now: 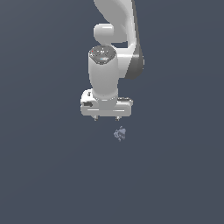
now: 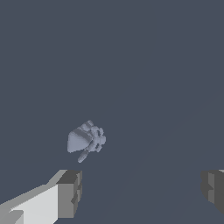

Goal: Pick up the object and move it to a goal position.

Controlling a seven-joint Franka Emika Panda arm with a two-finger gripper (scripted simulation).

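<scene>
I see the gripper (image 1: 106, 118) at frame centre, fingers (image 2: 70, 192) spread wide, holding nothing. The object (image 1: 120, 133) lies just below it, apart, unobstructed.

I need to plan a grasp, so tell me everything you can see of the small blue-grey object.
The object is tiny, pale blue-grey and matte, far smaller than the claw. The wrist view shows a smooth wedge-like body with a cluster of small knobs on one side. It lies alone on the dark grey ground, untouched, just off the open claw's fingertips toward the exterior view's right. Its material cannot be told.
</scene>
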